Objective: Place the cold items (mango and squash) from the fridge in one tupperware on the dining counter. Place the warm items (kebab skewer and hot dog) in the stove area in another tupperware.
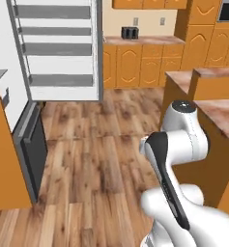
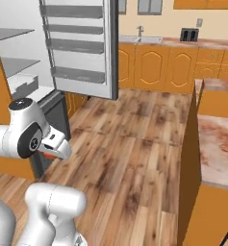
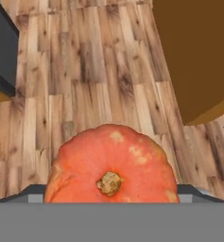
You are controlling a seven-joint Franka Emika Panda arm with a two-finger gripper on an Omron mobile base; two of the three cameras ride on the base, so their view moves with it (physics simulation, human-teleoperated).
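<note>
A round orange squash (image 3: 111, 163) with a tan stem scar sits close in the hand view, hanging above the wooden floor. My gripper (image 2: 52, 153) is shut on it, and the squash hides the fingertips. In the right base view a sliver of orange shows under the white hand. The fridge (image 2: 19, 72) stands open at the left, with white walls and grey shelves, and its door (image 1: 58, 48) is swung wide. The dining counter (image 1: 222, 116) with its reddish marbled top runs along the right, and its orange side (image 3: 193, 56) is close to the hand.
Wooden floor (image 1: 101, 144) stretches between the fridge and the counter. Orange cabinets line the back wall, with a dark toaster (image 1: 130, 33) and a sink (image 2: 140, 37) on them. A dark fridge drawer front (image 1: 34, 149) juts out low at the left.
</note>
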